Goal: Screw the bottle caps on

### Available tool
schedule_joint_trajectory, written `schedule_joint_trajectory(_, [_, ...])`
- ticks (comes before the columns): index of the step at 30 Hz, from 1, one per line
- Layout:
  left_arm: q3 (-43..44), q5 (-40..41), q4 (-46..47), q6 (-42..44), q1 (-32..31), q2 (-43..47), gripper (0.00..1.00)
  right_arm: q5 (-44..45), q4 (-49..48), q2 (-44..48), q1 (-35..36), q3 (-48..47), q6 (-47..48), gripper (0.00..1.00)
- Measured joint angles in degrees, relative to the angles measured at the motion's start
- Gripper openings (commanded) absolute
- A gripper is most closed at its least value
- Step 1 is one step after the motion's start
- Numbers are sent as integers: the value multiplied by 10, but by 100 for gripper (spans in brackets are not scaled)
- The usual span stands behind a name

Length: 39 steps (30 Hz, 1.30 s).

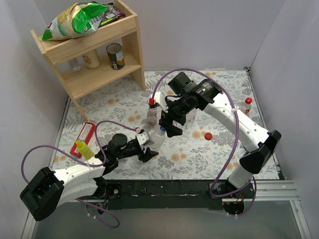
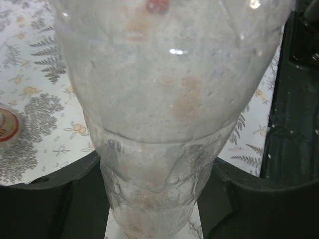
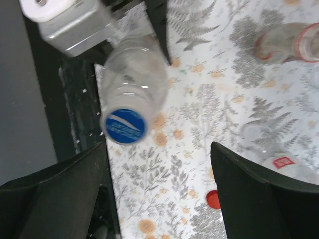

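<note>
Left arm (image 1: pixel 75 174): white link shells between black joint housings, blocky black casing at the shoulder end. Right arm (image 1: pixel 239 124): same white-and-black build, heavier black wrist block. Purple cables (image 1: pixel 235 144) run in loose loops along both arms. Left gripper (image 1: pixel 149 146): black, with a white block beside the fingers. Right gripper (image 1: pixel 169 124): black, with a white block beside the fingers; fingers (image 3: pixel 259 199) broad, matte, blunt-edged.

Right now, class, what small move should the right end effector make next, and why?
Probably close the right end effector on the blue cap. Its jaws stand open, and the cap sits on the clear bottle that the left end effector grips. A loose red cap lies on the cloth.
</note>
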<state>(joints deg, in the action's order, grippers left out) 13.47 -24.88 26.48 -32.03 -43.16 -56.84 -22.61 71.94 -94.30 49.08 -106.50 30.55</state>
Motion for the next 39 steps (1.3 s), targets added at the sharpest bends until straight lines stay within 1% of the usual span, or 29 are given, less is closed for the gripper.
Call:
schedule_joint_trajectory(3, [9,-33,-30,0,1,-1,0,-12,-36,32,-43,16,28,91])
schedule_joint_trajectory(6, [32,-66,-66,-3,1,-6,0,-43,-69,83,-63,37,68,90])
schedule_joint_trajectory(9, [59,-92,-93,-6,1,-16,0,-99,-76,117,-44,31,118,88])
schedule_joint_trajectory(13, [79,-108,-109,-5,1,-24,0,-150,-65,112,-7,16,165,87])
schedule_joint_trajectory(15, [85,-112,-114,-3,1,-29,0,-160,-57,103,-2,19,177,87])
schedule_joint_trajectory(21, [91,-116,-119,-1,1,-30,0,-157,-47,98,-3,52,192,84])
schedule_joint_trajectory(28, [91,-116,-114,-19,6,-30,0,-148,-43,97,-3,62,191,82])
schedule_joint_trajectory(33, [91,-116,-109,-25,12,-30,0,-138,-42,97,-3,63,192,77])
schedule_joint_trajectory(39, [91,-116,-105,-31,17,-30,0,-118,-39,97,-3,63,191,76])
